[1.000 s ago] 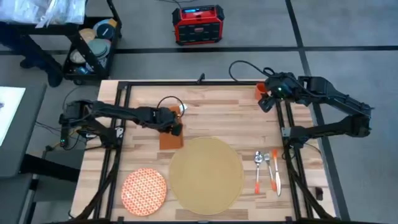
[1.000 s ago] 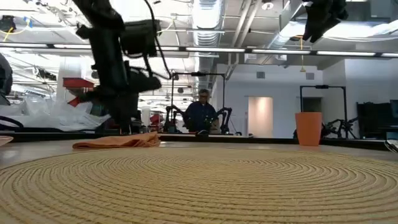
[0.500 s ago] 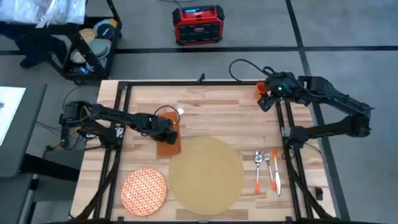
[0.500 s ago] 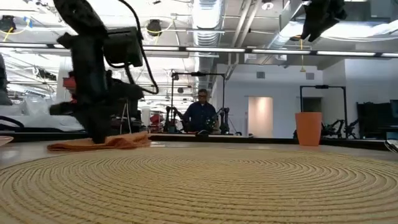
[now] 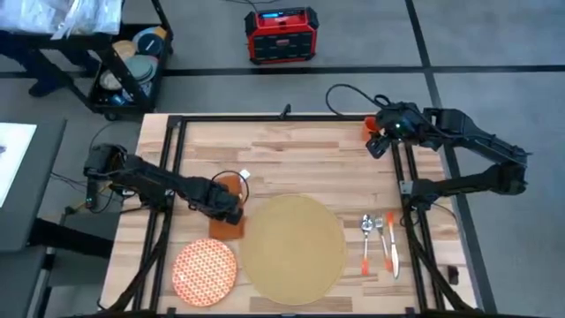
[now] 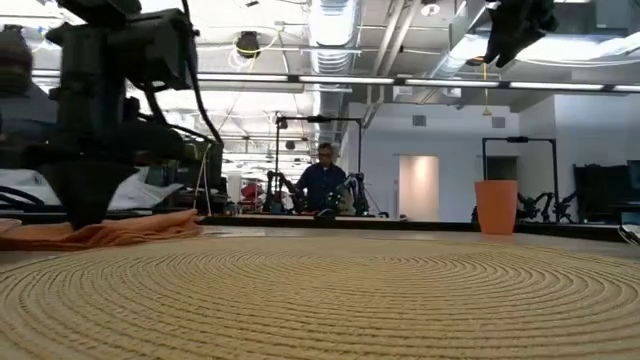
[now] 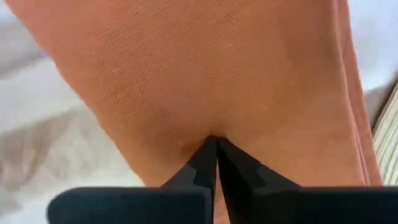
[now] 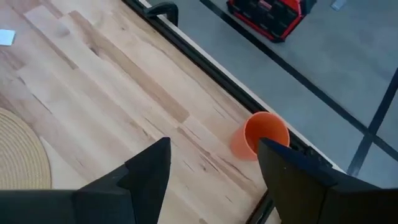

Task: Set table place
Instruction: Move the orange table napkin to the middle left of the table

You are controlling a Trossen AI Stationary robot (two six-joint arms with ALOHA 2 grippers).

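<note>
1. The left gripper [image 5: 231, 215] has its fingers pressed together on the rust-orange napkin [image 5: 226, 228], pressing down on the cloth around its middle. The wrist view shows the two dark tips meeting on the fabric.
2. The napkin lies flat on the tabletop [image 5: 300, 159] just beside the placemat's [image 5: 292, 249] left edge, with the patterned plate [image 5: 204, 269] close by on its near side, apart from the mat.
3. The relation that matters: the napkin's long axis runs roughly front to back along the mat's left rim, and the left arm is on it, so any further placing beside the mat looks like that arm's job.
4. The right gripper [image 5: 378, 141] hangs spread above the far right corner of the tabletop, well away from the placemat, with the small orange cup [image 8: 261, 135] just ahead of its fingers.
5. The cutlery [image 5: 380, 243] lies to the right of the mat, untouched.
</note>
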